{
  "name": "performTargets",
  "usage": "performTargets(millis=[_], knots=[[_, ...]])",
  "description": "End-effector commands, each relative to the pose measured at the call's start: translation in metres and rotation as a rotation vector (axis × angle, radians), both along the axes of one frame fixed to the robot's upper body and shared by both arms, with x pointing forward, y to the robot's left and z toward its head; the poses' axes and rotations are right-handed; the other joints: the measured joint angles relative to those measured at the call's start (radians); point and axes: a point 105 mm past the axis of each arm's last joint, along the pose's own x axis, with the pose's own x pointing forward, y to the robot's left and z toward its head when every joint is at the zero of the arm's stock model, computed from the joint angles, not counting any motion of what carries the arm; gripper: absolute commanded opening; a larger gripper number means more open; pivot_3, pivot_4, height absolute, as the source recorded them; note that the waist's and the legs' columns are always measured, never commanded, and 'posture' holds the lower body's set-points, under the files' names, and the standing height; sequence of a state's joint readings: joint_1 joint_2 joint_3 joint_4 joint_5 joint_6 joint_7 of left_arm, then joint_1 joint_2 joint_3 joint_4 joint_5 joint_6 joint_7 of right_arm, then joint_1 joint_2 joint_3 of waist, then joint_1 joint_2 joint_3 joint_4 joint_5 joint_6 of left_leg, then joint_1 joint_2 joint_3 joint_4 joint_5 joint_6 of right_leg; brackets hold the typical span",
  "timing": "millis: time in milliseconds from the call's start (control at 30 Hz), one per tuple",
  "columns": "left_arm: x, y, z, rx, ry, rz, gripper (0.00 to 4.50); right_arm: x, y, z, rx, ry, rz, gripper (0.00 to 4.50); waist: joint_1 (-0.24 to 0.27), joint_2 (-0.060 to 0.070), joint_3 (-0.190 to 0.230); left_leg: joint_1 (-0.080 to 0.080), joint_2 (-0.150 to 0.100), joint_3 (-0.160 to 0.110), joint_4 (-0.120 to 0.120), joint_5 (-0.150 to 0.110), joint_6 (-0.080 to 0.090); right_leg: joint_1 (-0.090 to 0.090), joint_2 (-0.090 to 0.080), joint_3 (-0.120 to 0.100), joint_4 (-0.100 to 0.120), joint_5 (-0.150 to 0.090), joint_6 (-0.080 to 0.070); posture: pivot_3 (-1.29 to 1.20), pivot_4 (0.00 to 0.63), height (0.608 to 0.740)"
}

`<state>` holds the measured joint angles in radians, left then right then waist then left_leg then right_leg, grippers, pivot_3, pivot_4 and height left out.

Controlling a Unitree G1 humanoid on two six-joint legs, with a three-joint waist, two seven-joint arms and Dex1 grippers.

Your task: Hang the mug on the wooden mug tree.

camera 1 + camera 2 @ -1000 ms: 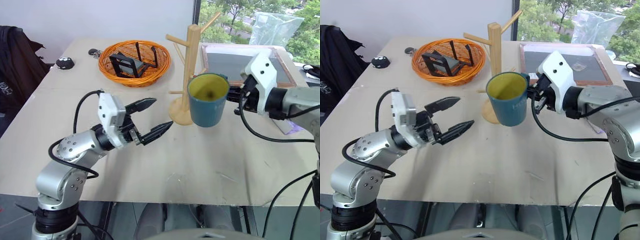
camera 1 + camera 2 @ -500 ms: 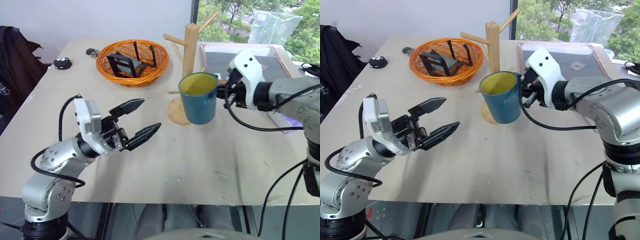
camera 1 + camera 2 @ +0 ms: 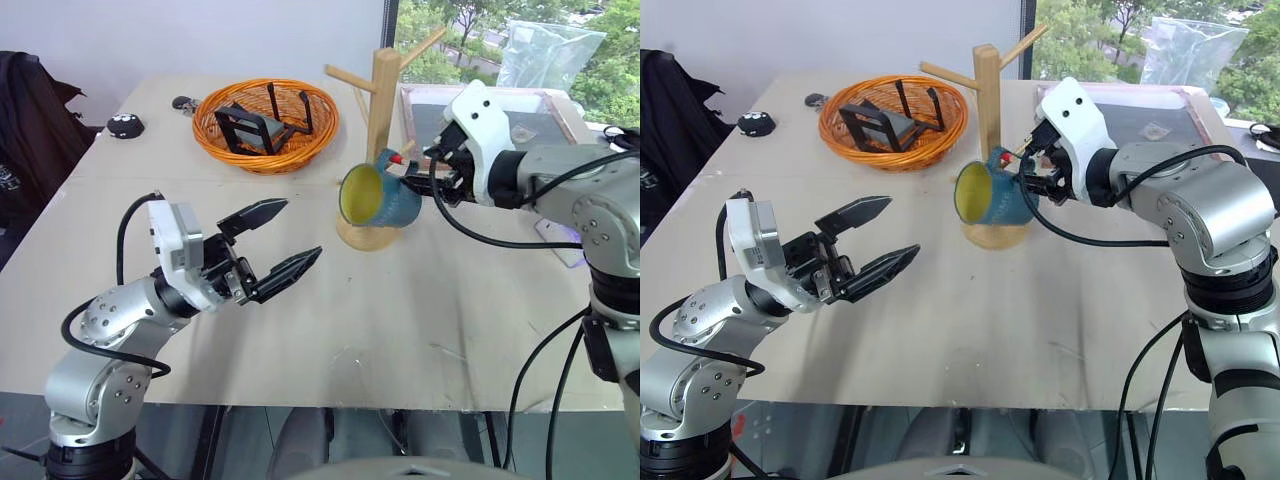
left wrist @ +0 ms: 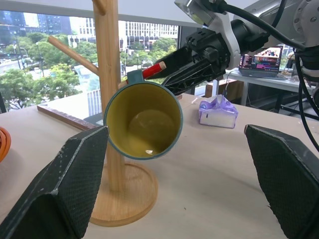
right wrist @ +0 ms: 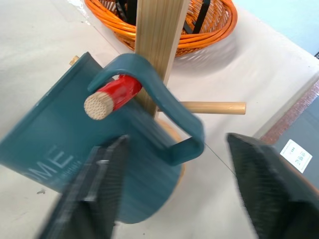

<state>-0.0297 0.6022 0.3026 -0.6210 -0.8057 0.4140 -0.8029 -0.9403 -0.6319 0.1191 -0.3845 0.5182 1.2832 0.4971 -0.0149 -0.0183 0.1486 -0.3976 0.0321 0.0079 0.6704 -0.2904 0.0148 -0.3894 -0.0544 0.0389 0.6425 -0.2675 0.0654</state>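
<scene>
1. I see the mug (image 3: 378, 196) hanging on the tree (image 3: 381, 90), its handle (image 5: 164, 104) looped over the red-tipped peg (image 5: 110, 96). It tips sideways with its yellow mouth facing my left arm, which is just how a mug settles when only the handle bears its weight.
2. My right pincer (image 3: 437, 176) sits just beside the handle with its fingers (image 5: 102, 191) spread to either side of it. In the right wrist view there is a gap between each finger and the handle, so I read it as released, not gripping (the mug seems to rest on the peg alone).
3. That hand comes in from the window side, roughly in line with the peg, which suits sliding a loop onto an angled peg.
4. My left pincer (image 3: 282, 242) hovers above the tabletop (image 3: 420, 320), well apart from the tree, wide open and holding nothing. It points toward the mug; I judge it is parked there to stay out of the way.
5. The tree's round base (image 4: 127, 196) stands flat, with the mug hanging just above it.
6. The basket (image 3: 268, 125) lies behind, apart from the tree, and plays no part here.
7. I judge the hanging is done; what is left is to draw the right hand straight back without snagging the handle.
</scene>
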Motion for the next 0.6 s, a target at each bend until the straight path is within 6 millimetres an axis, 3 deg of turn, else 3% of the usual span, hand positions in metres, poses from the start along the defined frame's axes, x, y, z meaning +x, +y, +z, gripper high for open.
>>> performTargets(millis=[33, 200, 300, 433, 600], knots=[[-0.005, -0.003, 0.003, 0.020, -0.032, -0.010, 4.50, -0.011, -0.005, 0.028, 0.046, -0.079, 0.036, 4.45, 0.000, 0.000, 0.000, 0.000, 0.000, 0.000, 0.000, 0.000, 0.000, 0.000, 0.000, 0.000, 0.000, 0.000, 0.000, 0.00, 0.150, 0.737], [0.002, -0.002, -0.012, 0.079, 0.024, 0.048, 4.50, -0.032, -0.030, 0.030, 0.100, -0.075, 0.088, 4.45, 0.009, -0.001, 0.000, -0.001, 0.000, -0.001, 0.000, 0.000, 0.000, 0.000, 0.000, -0.001, -0.001, 0.000, 0.000, 0.00, 0.150, 0.737], [0.010, 0.003, -0.034, 0.161, 0.073, 0.139, 4.50, -0.052, -0.051, 0.012, 0.175, -0.086, 0.114, 4.45, 0.006, -0.002, -0.001, -0.001, 0.000, 0.000, 0.000, 0.000, 0.001, 0.000, 0.000, 0.000, -0.001, 0.000, 0.000, 0.00, 0.150, 0.737], [0.008, 0.004, -0.068, 0.228, 0.149, 0.174, 4.50, -0.075, -0.079, -0.035, 0.403, -0.077, 0.031, 4.45, 0.012, -0.004, -0.002, -0.001, 0.000, -0.002, -0.002, 0.000, 0.001, 0.002, 0.000, -0.002, -0.001, 0.000, 0.000, 0.00, 0.150, 0.737], [0.009, 0.007, -0.118, 0.319, 0.249, 0.238, 4.50, -0.095, -0.116, -0.119, 0.368, -0.047, -0.128, 4.45, 0.007, -0.002, -0.002, 0.003, 0.000, 0.000, -0.001, 0.000, 0.001, 0.003, 0.000, 0.001, 0.000, 0.000, 0.000, 0.00, 0.150, 0.737]])
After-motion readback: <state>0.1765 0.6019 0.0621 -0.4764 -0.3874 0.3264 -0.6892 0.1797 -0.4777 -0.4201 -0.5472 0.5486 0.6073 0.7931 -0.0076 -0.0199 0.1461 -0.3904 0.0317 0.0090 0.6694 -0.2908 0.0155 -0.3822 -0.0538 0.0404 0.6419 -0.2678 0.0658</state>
